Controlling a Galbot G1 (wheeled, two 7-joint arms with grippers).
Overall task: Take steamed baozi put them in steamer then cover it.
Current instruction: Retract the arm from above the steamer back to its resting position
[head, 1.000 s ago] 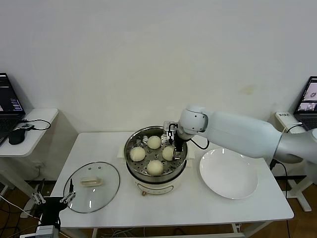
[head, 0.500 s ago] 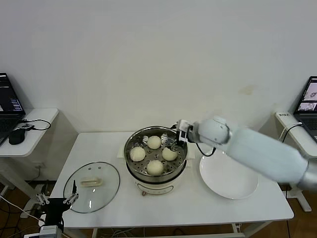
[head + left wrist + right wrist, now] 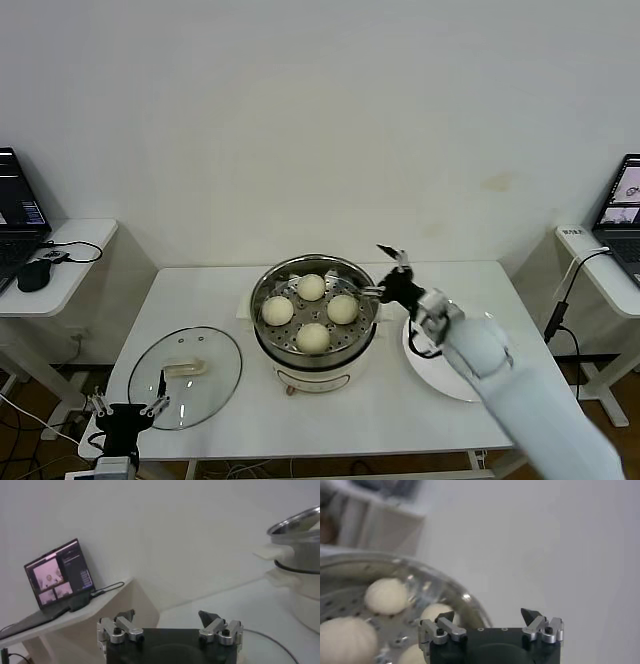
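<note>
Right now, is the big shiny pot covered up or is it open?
Open. The steamer has no cover on it, so four baozi show inside. The glass cover lies flat on the table beside it.

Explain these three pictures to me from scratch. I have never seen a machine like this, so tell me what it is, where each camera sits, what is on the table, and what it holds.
This is a two-armed robot. The wide picture comes from a camera on its head; the other two come from cameras on its wrists.

On the white table stands a steel steamer with four steamed baozi inside. A glass cover lies at the robot's left, a white plate at its right.

The right gripper, open and empty, hangs beside the steamer's rim. The left gripper, also open and empty, waits low at the table's front edge near the cover.
</note>
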